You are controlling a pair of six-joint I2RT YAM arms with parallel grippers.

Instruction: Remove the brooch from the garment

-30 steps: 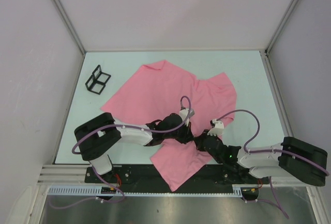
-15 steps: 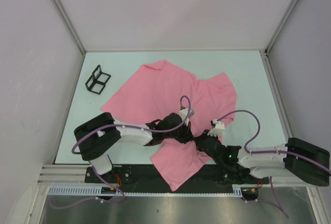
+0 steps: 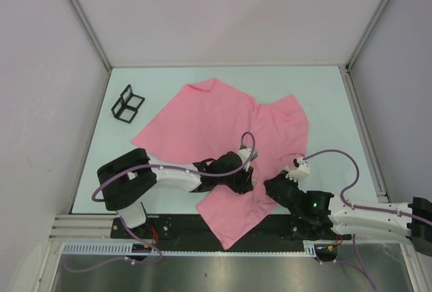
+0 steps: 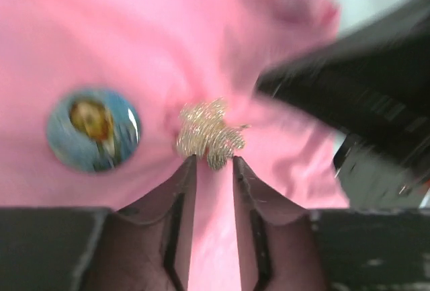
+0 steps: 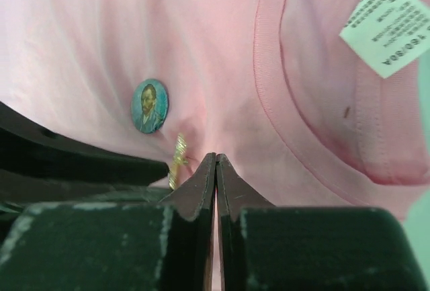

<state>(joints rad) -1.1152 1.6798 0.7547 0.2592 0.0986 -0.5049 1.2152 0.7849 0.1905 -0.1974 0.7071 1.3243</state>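
Observation:
The garment (image 3: pixel 223 113), a pink T-shirt, lies spread across the table. A gold glittery brooch (image 4: pixel 207 133) is pinned to it, with a round blue portrait badge (image 4: pixel 93 130) just to its left. My left gripper (image 4: pixel 212 161) is open, its tips at either side of the brooch's lower edge with pink cloth showing between them. My right gripper (image 5: pixel 216 156) is shut, its tips held just above the cloth just right of the brooch (image 5: pixel 178 160) and below the badge (image 5: pixel 149 106). In the top view both grippers meet near the shirt's lower middle, left (image 3: pixel 251 181) and right (image 3: pixel 268 185).
A white label (image 5: pixel 393 22) sits inside the collar (image 5: pixel 269 103) to the right. A black wire rack (image 3: pixel 127 103) stands at the table's back left. The pale table (image 3: pixel 324 96) is walled in at the sides and back.
The left gripper has opened at the brooch. The right arm has drawn back to the right, its gripper still close to the brooch.

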